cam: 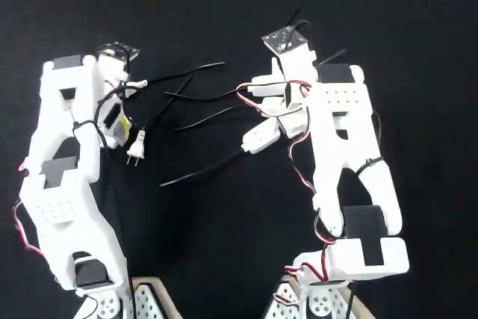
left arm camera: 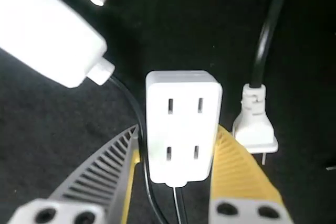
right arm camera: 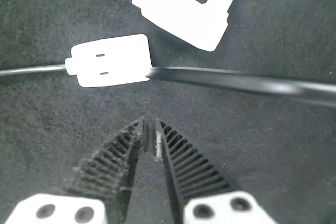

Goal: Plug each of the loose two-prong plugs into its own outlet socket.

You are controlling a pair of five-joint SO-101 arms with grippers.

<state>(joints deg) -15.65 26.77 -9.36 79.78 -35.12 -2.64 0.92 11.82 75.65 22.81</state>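
High view tells most of the story: black bench, cords sprawled between the two arms, and a two-prong plug lying loose just beside the left arm's business end. So yeah, not much done by the look of it.

Left wrist view is the interesting one. The left claw is closed in on a white outlet block, one finger against each side, so I'd call that a proper hold. Both pairs of slots on the block are empty. The two-prong plug sits right next to it, prongs pointing back toward the claw, not lined up with anything.

Right wrist view: the right claw is pinched all but shut with nothing in it, hanging over the bench. Ahead of it lies a single socket on a cord, slots empty too. A second white outlet block lies just beyond, apart from the socket.

My read: zero plugs seated in what I can see, so every pairing is left to do. Best case, the block is being steadied so the other arm can bring a plug in.
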